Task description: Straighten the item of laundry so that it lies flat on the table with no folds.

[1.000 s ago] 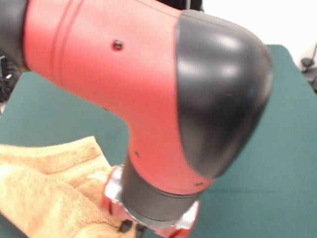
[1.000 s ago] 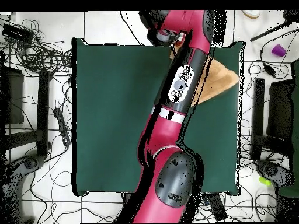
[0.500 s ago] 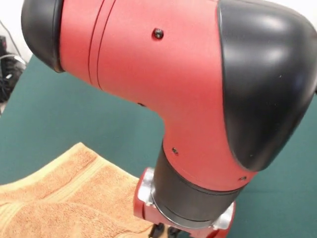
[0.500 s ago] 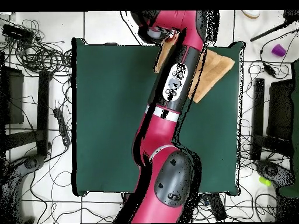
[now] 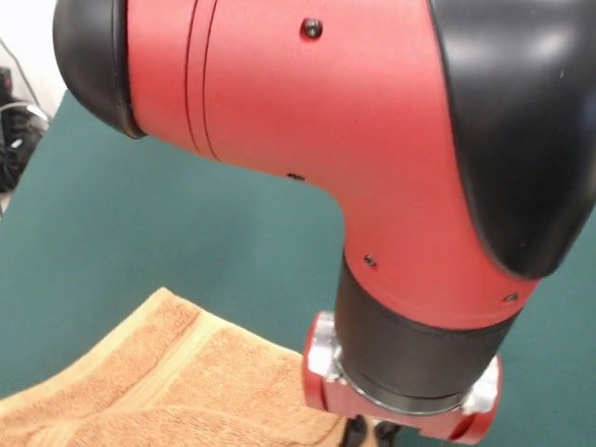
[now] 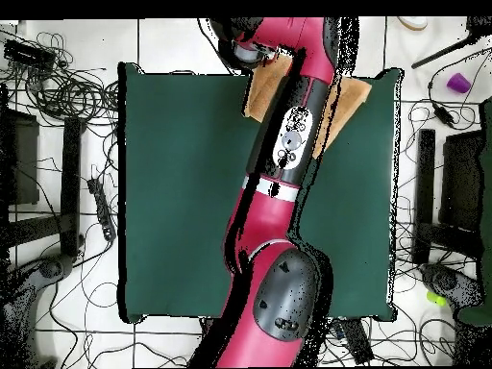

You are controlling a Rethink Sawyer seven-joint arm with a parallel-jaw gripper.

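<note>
Claw (image 5: 371,434) shows only as two dark tips at the bottom edge of the front view, under the red and silver wrist flange, right at the towel's edge; whether it is open, closed or pinching the cloth I cannot tell. The arm (image 5: 372,158) fills most of that view.

The towel (image 5: 177,382) lies at the lower left of the front view, near the camera-side edge of the bench (image 5: 121,233). A second ago it was bunched, with a loose flap standing up beside the wrist. Now it looks drawn out much flatter, its paler woven band running as a straight stripe, and the wrist has shifted to the right along the cloth. From above, the towel (image 6: 348,106) reaches out on both sides of the arm at the bench's far edge, where earlier it showed only on the right. That suggests the spreading is well along. A shallow ridge remains at the lower left in the front view, and the part under the arm is hidden, so flatness there cannot be judged.

Around the bench (image 6: 183,192) the floor carries tangled cables (image 6: 67,91) and a small purple object (image 6: 459,83), all well apart from the towel. Nothing else lies on the green cloth; only the arm itself blocks the view.
</note>
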